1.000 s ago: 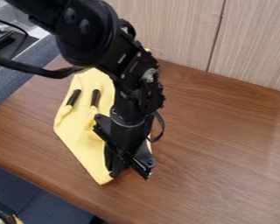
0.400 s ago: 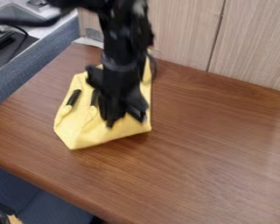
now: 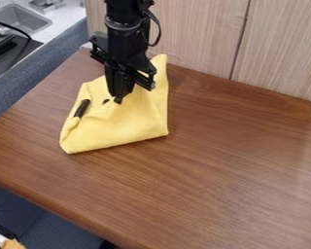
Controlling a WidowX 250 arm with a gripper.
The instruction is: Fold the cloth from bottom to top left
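The black gripper (image 3: 118,100) hangs over the upper middle of the yellow cloth (image 3: 129,124), its fingers together and shut on a corner of the fabric. The cloth's bottom part is folded upward, with a slanting lower edge running from lower left to right. Another corner rises beside the gripper on the right, near the wall. On the cloth's left part lies a small utensil with a dark handle (image 3: 82,108) and a yellowish end. A dark tip (image 3: 106,101) peeks out just left of the gripper; the fold covers the rest of that piece.
The brown wooden table (image 3: 236,170) extends to the right and front of the cloth. Wood-grain panels (image 3: 203,34) stand behind it. At upper left are a grey sink (image 3: 22,18) and a dark stove surface, beyond a blue-grey side edge.
The gripper has moved up and slightly left toward the back, drawing the cloth's bottom corner with it. The fold now covers most of the second utensil, and the lower edge lies higher.
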